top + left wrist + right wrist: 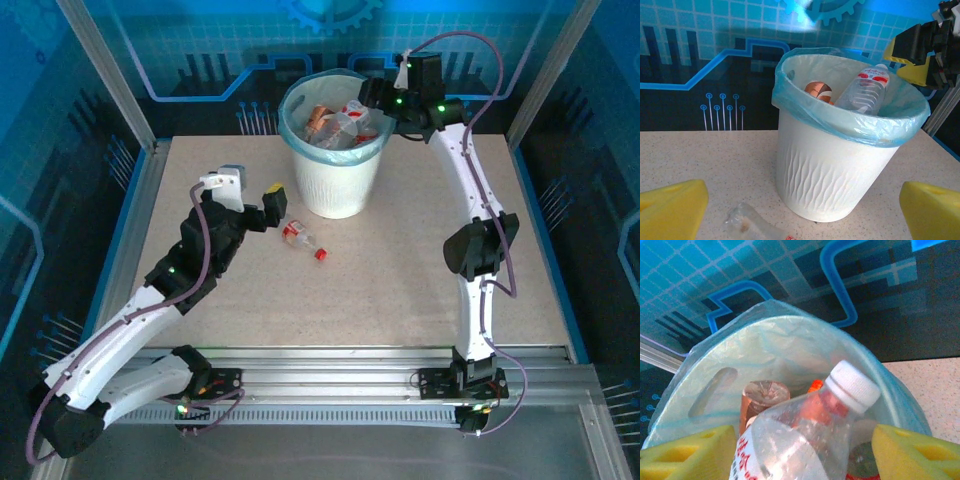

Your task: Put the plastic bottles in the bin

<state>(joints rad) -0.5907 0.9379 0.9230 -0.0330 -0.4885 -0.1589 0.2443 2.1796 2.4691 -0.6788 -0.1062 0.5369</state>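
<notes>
Plastic bottle (pixel 805 440), clear with a white cap, lies between the yellow pads (pixel 915 455) of the right gripper (pixel 382 100). The pads stand apart and a gap shows between the bottle and the pad on the right of the wrist view, so this gripper is released and clamps nothing. It hangs over the far rim of the bin (pixel 340 185), and the bottle under it rests inside the light-blue liner, neck up. Beside it a copper-coloured bottle (pixel 765 390) shows its base. In the top view more bottles (pixel 335 125) with red and orange labels are heaped in the bin.

The left gripper (pixel 255 195) is spread wide and holds nothing. It sits high over the surface (pixel 420 300), facing the bin's white ribbed wall. One clear bottle with a red cap (pixel 300 238) lies on its side on the surface, lower than this gripper and near the foot of the bin.
</notes>
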